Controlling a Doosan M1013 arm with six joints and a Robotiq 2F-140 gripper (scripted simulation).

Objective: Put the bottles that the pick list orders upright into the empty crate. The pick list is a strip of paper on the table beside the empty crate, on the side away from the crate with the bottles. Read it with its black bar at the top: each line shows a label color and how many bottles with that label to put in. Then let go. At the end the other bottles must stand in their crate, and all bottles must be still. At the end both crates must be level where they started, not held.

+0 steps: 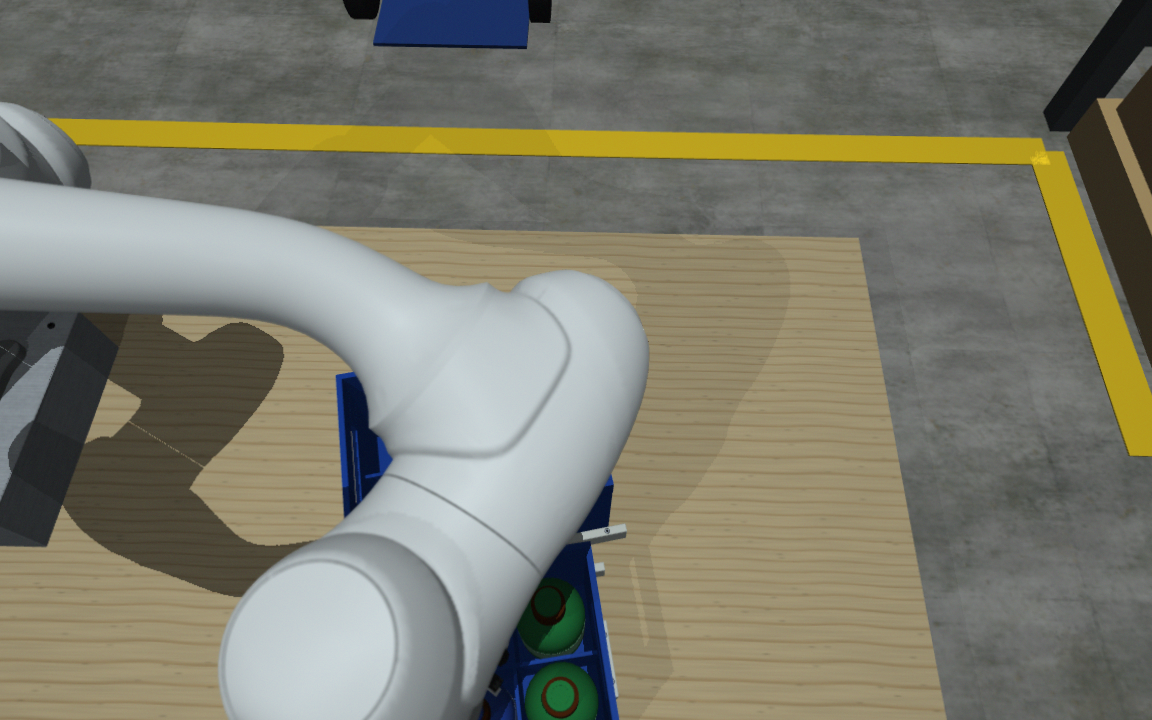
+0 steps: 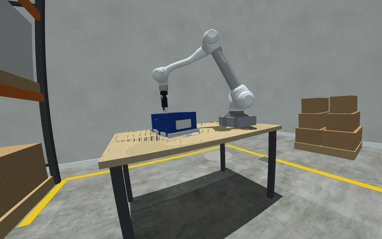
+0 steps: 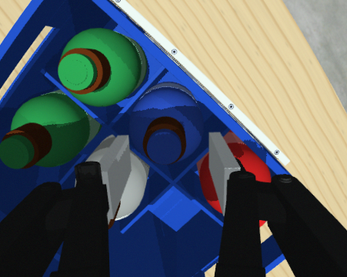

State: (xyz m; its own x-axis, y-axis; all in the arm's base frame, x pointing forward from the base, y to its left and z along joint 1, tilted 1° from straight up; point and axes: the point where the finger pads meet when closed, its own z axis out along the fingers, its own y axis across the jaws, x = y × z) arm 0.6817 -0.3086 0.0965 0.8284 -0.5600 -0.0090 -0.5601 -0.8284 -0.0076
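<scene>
The wrist view looks down into the blue bottle crate (image 3: 158,241). Two green bottles (image 3: 98,67) (image 3: 45,134) stand at its far end. A blue bottle (image 3: 165,131) is in the middle, a white bottle (image 3: 127,187) to its left and a red bottle to its right. My gripper (image 3: 169,151) is open. Its grey finger pads hang on either side of the blue bottle's neck, above it and not touching. In the exterior view the gripper (image 2: 164,107) hangs just over the crates (image 2: 173,122). The pick list shows there, but too small to read.
In the top view my arm hides most of the empty crate (image 1: 365,438); the two green bottles (image 1: 551,613) show below it. A thin white strip (image 3: 194,72) runs along the bottle crate's edge. The robot base (image 2: 236,120) stands at the table's far end.
</scene>
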